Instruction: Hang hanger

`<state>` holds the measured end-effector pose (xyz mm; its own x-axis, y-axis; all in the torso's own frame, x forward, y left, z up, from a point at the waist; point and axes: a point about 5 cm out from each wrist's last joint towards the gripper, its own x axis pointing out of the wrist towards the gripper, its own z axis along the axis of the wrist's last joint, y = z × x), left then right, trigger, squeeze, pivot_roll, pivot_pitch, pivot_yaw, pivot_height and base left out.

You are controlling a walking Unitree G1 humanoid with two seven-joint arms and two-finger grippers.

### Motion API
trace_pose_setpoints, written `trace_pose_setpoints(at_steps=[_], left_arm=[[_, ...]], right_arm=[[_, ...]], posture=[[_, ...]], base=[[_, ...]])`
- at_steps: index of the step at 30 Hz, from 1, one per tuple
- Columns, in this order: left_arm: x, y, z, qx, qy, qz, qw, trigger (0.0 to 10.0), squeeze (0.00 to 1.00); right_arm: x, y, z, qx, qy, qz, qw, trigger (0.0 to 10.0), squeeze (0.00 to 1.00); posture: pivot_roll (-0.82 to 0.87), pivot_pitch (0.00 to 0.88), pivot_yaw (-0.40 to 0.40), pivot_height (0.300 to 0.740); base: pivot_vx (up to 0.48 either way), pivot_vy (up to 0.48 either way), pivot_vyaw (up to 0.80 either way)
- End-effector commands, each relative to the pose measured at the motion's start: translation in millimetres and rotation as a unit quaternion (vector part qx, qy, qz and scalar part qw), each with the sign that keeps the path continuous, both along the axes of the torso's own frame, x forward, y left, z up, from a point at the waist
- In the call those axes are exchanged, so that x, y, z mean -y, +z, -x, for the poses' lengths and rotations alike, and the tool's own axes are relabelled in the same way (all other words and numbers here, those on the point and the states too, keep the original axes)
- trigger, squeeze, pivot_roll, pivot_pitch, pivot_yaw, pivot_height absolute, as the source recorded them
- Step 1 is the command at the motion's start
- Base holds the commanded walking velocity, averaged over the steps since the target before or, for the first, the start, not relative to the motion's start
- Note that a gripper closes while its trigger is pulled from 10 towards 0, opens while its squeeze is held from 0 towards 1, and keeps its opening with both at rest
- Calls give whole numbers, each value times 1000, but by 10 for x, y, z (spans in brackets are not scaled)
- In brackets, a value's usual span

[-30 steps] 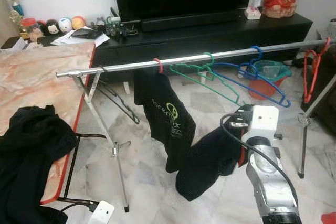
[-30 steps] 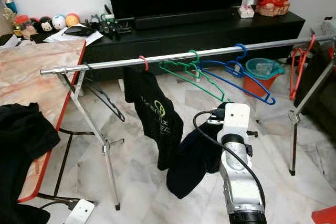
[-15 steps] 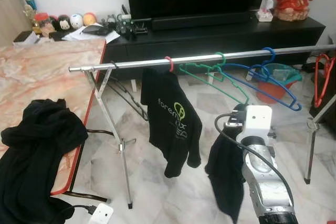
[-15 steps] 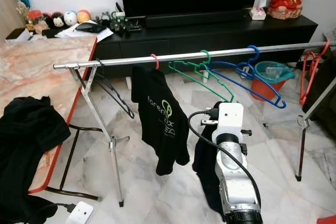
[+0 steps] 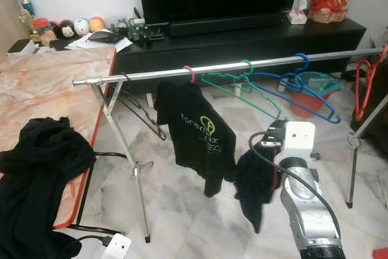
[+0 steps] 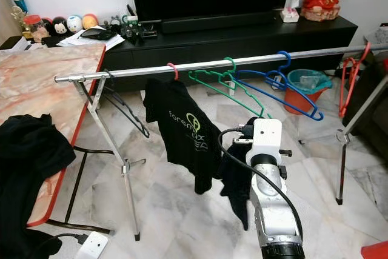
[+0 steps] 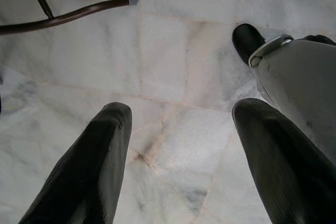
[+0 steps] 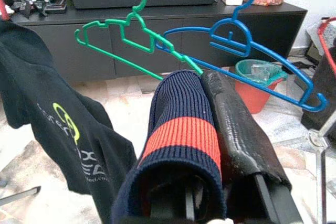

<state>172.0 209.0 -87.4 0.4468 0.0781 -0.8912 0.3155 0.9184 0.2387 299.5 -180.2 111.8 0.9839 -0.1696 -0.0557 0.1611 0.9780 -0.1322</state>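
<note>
A silver rail (image 5: 230, 65) spans the room at chest height. On it hangs a black printed t-shirt (image 5: 197, 137) by a red hanger hook (image 5: 190, 74), then a bare green hanger (image 5: 242, 86) and a blue hanger (image 5: 303, 89). My right gripper (image 8: 205, 124) is below and in front of the rail, shut on a dark garment (image 5: 254, 180) with a navy and red ribbed cuff (image 8: 181, 129); the cloth droops beside the t-shirt's hem. My left gripper (image 7: 184, 109) hangs low over the marble floor, open, holding nothing.
A marble table with a red edge (image 5: 91, 150) stands at the left, with a heap of black clothes (image 5: 36, 168) on it. The rack's legs (image 5: 130, 162), a black hanger (image 5: 142, 116), a red hanger (image 5: 364, 86) and an orange bucket (image 5: 309, 98) are around.
The camera has shifted a little. The dark garment in my right gripper has swung from a bulge under the t-shirt to hanging down beside its hem.
</note>
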Motion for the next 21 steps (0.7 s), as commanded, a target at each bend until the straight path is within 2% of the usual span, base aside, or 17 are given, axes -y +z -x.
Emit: trace_pose_setpoints(at_steps=[1,21], left_arm=[[-26,-7,24,-7,-1,-8,1000,10000,0],[-26,-8,26,-7,-2,-8,1000,10000,0]], right_arm=[[-21,49,-32,8,5,-1,1000,10000,0],[-78,23,-31,0,25,-1,1000,10000,0]], posture=[[-192,0,65,740],[-191,0,64,740]], base=[[0,-292,0],[0,-331,0]])
